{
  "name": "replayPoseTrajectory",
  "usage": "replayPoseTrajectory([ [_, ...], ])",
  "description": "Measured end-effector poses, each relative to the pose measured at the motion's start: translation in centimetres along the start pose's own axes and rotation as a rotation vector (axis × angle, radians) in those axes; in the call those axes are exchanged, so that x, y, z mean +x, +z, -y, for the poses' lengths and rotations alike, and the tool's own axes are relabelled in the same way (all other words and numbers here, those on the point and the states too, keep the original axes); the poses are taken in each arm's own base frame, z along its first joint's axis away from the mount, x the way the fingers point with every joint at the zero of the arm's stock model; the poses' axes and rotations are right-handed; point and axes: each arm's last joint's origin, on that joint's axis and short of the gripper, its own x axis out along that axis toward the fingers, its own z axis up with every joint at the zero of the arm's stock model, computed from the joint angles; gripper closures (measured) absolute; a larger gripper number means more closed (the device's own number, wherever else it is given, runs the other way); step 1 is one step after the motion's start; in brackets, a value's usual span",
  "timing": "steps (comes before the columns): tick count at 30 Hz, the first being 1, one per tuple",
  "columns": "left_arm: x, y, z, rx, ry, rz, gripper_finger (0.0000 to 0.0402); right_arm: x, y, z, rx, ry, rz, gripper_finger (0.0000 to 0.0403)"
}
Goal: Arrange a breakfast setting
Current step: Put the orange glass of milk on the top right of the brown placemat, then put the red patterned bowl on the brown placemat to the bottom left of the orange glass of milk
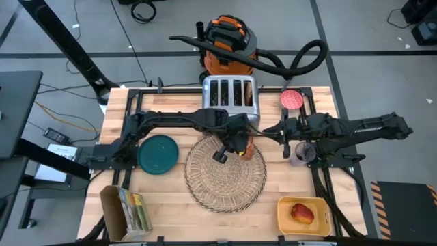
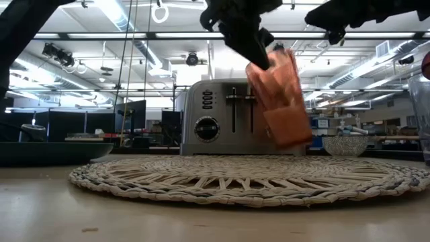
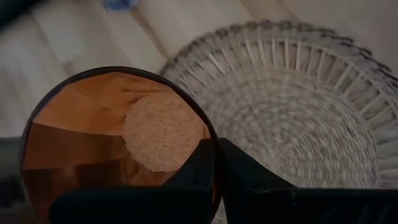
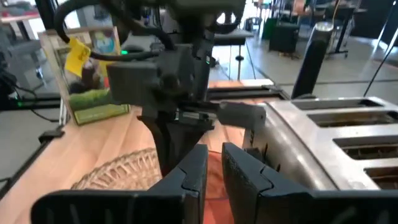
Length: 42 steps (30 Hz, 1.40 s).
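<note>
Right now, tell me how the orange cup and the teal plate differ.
The orange cup hangs tilted in the air above the straw placemat, gripped at its rim by the left gripper; the teal plate lies flat on the bare table, untouched. The cup is see-through and tall, the plate opaque and flat. Neither rests on the placemat.

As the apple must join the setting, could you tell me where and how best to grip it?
Probably grip the apple across its rounded middle, coming straight down from above. It lies inside the yellow tray, whose rim would hamper a sideways approach, while its top is uncovered.
</note>
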Motion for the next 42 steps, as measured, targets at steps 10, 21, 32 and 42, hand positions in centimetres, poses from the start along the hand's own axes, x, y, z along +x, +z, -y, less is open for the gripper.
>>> replayPoseTrajectory([
  [10,0.2,-0.3,-0.1,-0.022,0.026,-0.036,0.038,1.7,-1.0,-0.2,-0.011,-0.002,-0.087,0.0325],
  [21,1.4,-0.5,-0.2,-0.028,0.02,-0.054,0.0364,2.2,-1.4,-0.3,-0.016,-0.003,-0.116,0.0298],
  [32,1.5,-0.4,-0.3,-0.023,0.036,-0.051,0.0329,2.0,-1.1,-0.3,-0.058,0.0,-0.086,0.0269],
  [42,1.5,-0.1,-0.6,-0.013,0.067,-0.017,0.0269,1.1,-1.0,-0.1,-0.083,-0.001,-0.093,0.0241],
])
